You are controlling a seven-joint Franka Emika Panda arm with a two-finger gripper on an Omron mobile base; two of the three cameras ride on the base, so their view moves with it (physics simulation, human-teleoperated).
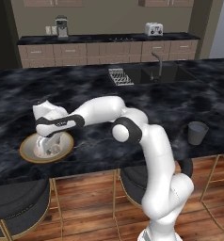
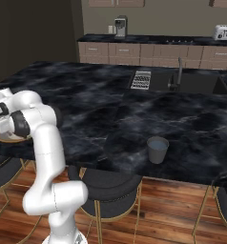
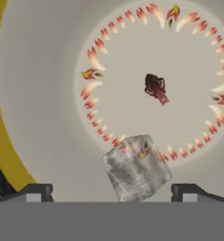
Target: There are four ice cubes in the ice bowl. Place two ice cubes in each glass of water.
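My end effector [image 3: 111, 192] is spread wide, low inside the ice bowl [image 3: 34, 94]. One ice cube [image 3: 135, 167] sits between my fingertips. A glass of water [image 1: 197, 132] stands far away on the tabletop [image 1: 85, 84].

Both base views look forward and down over the black marble counter [image 1: 180, 106] from behind the arm, one from its left, one from its right. They share the sink [image 1: 154, 73], the back cabinets and a glass of water [image 2: 158, 149]. The hand view looks closely down into the ice bowl [image 3: 43, 94].
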